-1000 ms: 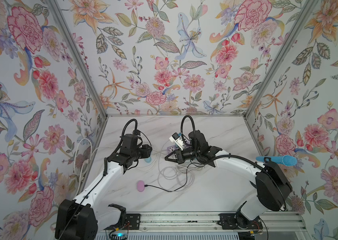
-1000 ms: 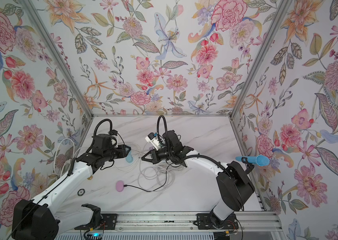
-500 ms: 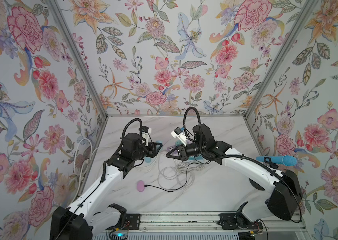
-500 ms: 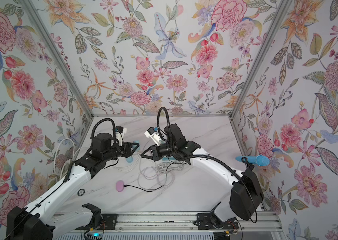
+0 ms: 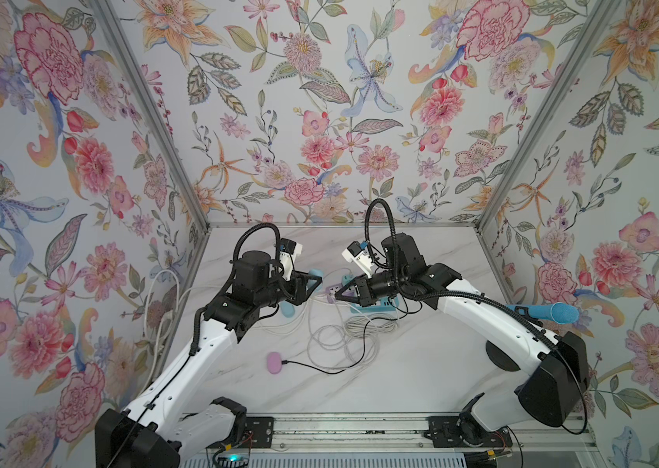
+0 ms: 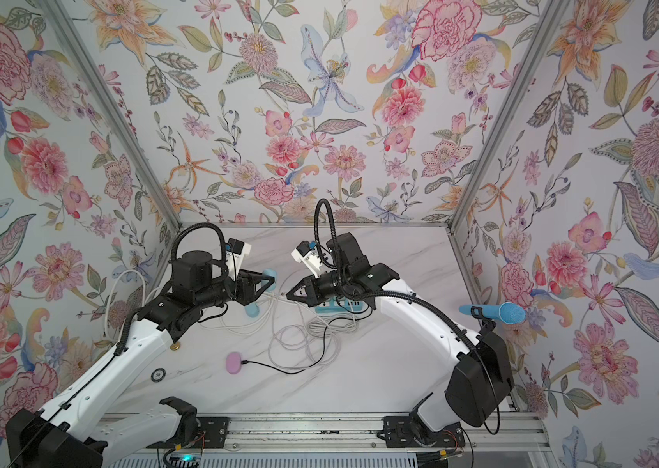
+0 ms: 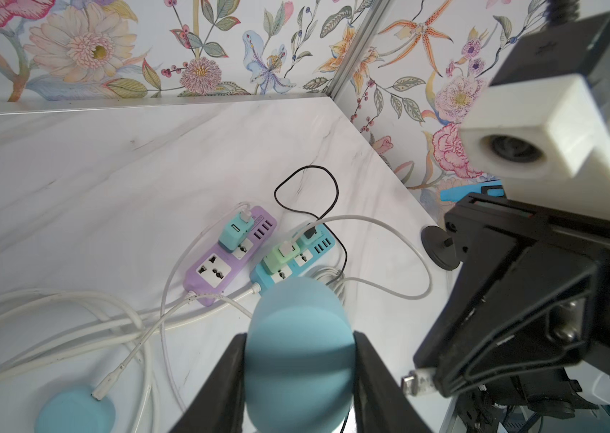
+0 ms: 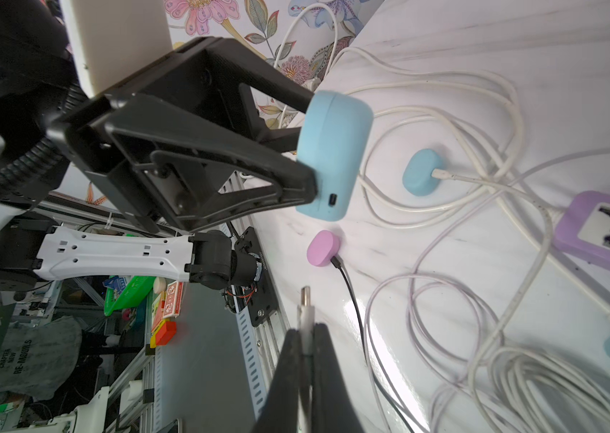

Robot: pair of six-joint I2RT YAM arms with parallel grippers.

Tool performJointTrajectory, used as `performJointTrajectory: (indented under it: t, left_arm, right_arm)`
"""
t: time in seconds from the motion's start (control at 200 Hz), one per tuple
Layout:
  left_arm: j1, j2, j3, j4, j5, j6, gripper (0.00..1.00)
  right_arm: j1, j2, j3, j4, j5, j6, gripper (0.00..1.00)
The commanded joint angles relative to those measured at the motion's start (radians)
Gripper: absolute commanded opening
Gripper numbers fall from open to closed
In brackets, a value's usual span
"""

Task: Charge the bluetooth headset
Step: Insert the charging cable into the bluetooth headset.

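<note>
Left gripper [image 7: 297, 378] clamps our blue headset case [image 8: 333, 155]; right gripper [image 8: 305, 337] pinches the white plug [image 8: 305, 305]. We still must insert it into the port [image 8: 332, 199].

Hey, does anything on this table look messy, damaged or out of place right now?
Only the white cables: they sprawl in loose tangled loops across the marble table in front of the power strips. Nothing looks damaged or spilled.
</note>
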Motion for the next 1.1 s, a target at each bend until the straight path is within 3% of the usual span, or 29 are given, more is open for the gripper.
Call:
performJointTrajectory:
  t: [0.0, 0.44, 1.096]
  left_arm:
    - [-0.004, 0.003, 0.023, -0.025, 0.031, 0.038, 0.21]
    - [-0.005, -0.015, 0.0, 0.005, 0.047, 0.019, 0.2]
    - [-0.004, -0.034, -0.024, 0.021, 0.042, -0.005, 0.18]
  right_arm:
    - [0.01, 0.029, 0.059, -0.067, 0.042, -0.057, 0.0]
    - [0.04, 0.079, 0.143, -0.082, 0.06, -0.081, 0.0]
    - [0.0, 0.127, 0.191, -0.079, 0.031, -0.094, 0.0]
